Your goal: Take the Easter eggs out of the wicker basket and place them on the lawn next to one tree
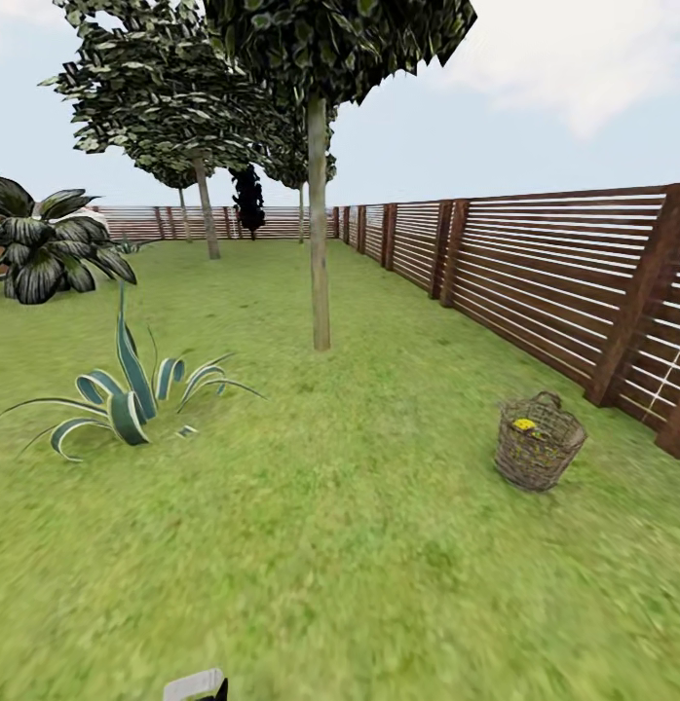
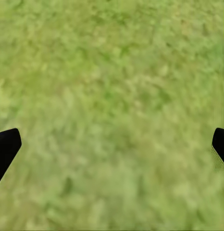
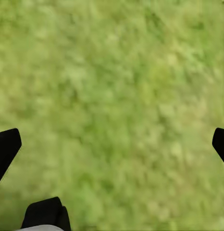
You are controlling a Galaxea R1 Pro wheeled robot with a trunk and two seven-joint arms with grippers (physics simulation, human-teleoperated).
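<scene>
Basket (image 1: pixel 538 443) upright on lawn (image 1: pixel 311 545) near fence (image 1: pixel 554 282), well right of tree (image 1: pixel 320 224); yellow of eggs (image 1: pixel 524 424) visible inside, count unclear. Left gripper (image 2: pixel 112 144) and right gripper (image 3: pixel 112 144) spread wide, empty, over bare grass. Still some way off from basket. Risks: rolling in too close and tipping basket; snagging fingers on open weave or handle; squeezing smooth eggs off-centre and dropping them; scattering eggs between different trees.
</scene>
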